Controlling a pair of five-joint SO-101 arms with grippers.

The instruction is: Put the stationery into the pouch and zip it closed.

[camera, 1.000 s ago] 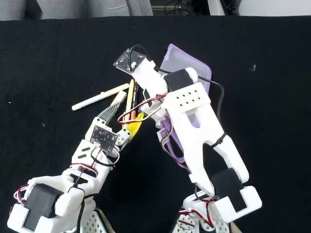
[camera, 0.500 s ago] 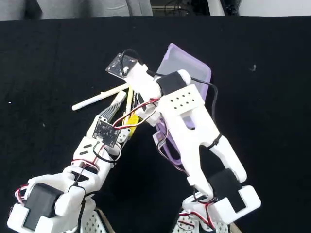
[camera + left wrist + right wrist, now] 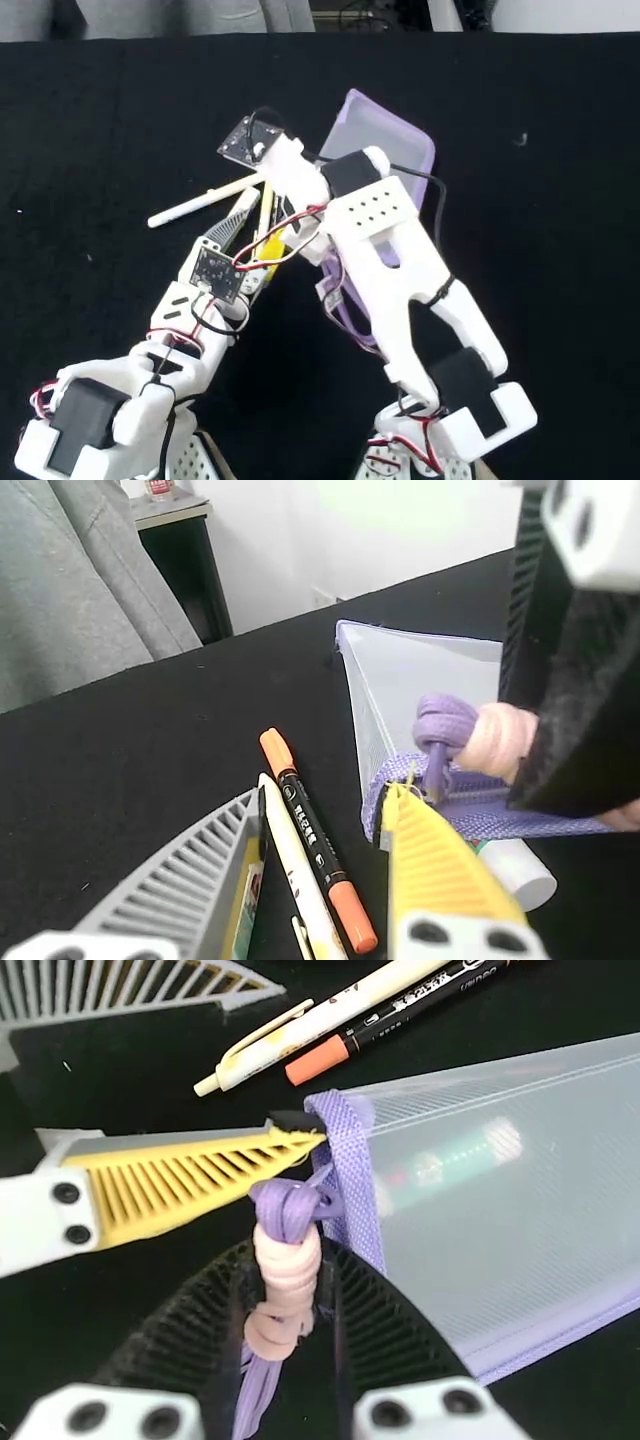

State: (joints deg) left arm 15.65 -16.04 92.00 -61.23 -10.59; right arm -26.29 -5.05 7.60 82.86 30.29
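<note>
We show the left hand [image 3: 328,792], half open and empty, straddling loose pens [image 3: 315,855] on the bench [image 3: 520,250], its yellow finger [image 3: 430,870] apparently bracing the adjacent pouch [image 3: 500,1190] so the right hand [image 3: 290,1260], clamped on the zip pull [image 3: 285,1205], can work it.

- One pouch [image 3: 400,140], purple and see-through.
- One zip pull [image 3: 285,1210], a purple cord with pink beads.
- Three pens on the one black worktop [image 3: 100,120]: one white pen [image 3: 205,201], one cream pen [image 3: 285,845], one black marker [image 3: 305,818] with orange ends.
- One further item [image 3: 450,1155] seen through the pouch wall, its kind unclear.
- Two grippers: the left gripper [image 3: 328,798] and the right gripper [image 3: 290,1260].
</note>
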